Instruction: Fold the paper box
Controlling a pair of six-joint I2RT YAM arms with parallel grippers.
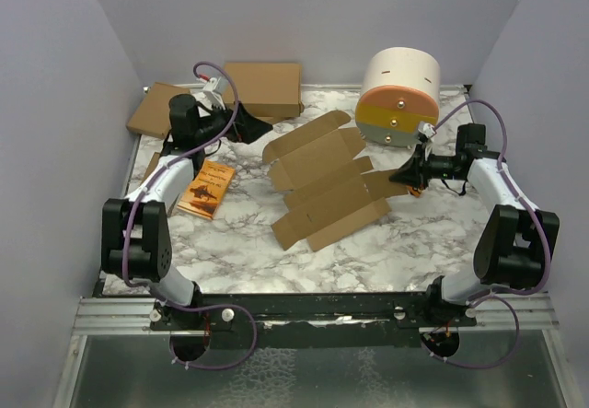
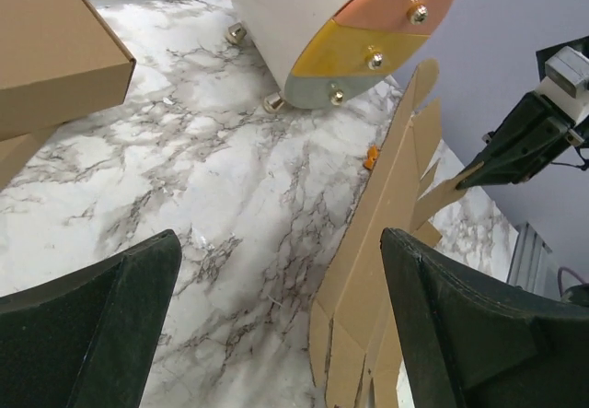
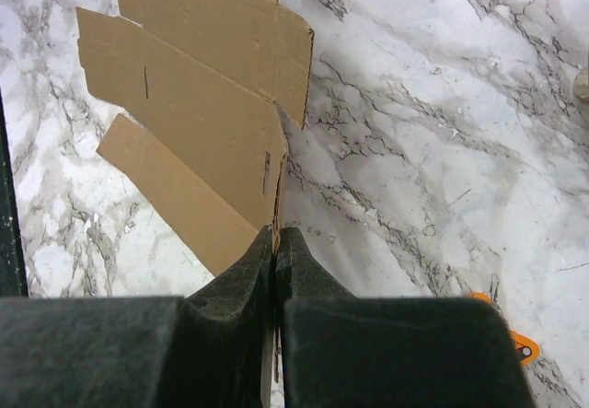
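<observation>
Orange scrap (image 3: 521, 343) half behind right pincer (image 3: 276, 238)

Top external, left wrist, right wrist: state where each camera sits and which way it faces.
Top external: above and behind the bases, looking down on the table; both arms show.
Left wrist: on the left gripper, open, facing across toward the white drum; its fingers show.
Right wrist: looking down past the right gripper, shut on the paper box.
Shared: all three see the paper box.

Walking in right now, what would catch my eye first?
The flat brown paper box sprawls across the middle of the marble table, one edge pinched by the right end effector. Behind it, at the back right, a white drum with an orange-and-yellow face lies on its side.
</observation>
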